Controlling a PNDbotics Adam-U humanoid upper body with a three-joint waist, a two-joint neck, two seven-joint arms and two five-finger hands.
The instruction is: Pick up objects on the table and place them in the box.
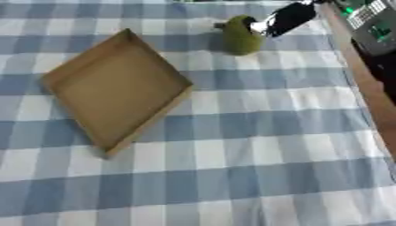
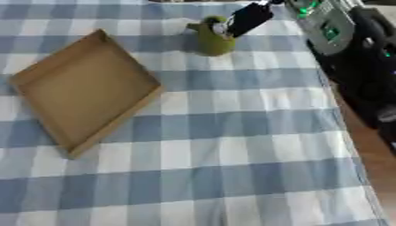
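matt cardboard box [image 1: 116,88], checked cloth [image 1: 255,145], glossy hand [image 1: 287,18]

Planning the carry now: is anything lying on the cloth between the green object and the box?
Nothing visible does. The green object stands at the far edge with the right hand above it; only bare checked tablecloth separates it from the open cardboard box to its left.

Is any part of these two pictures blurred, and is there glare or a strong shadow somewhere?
Left eye view: soft all over; the right hand at the green object is smeared, with a pale glint. Right eye view: equally soft; the box casts only a thin shadow on the checked cloth.
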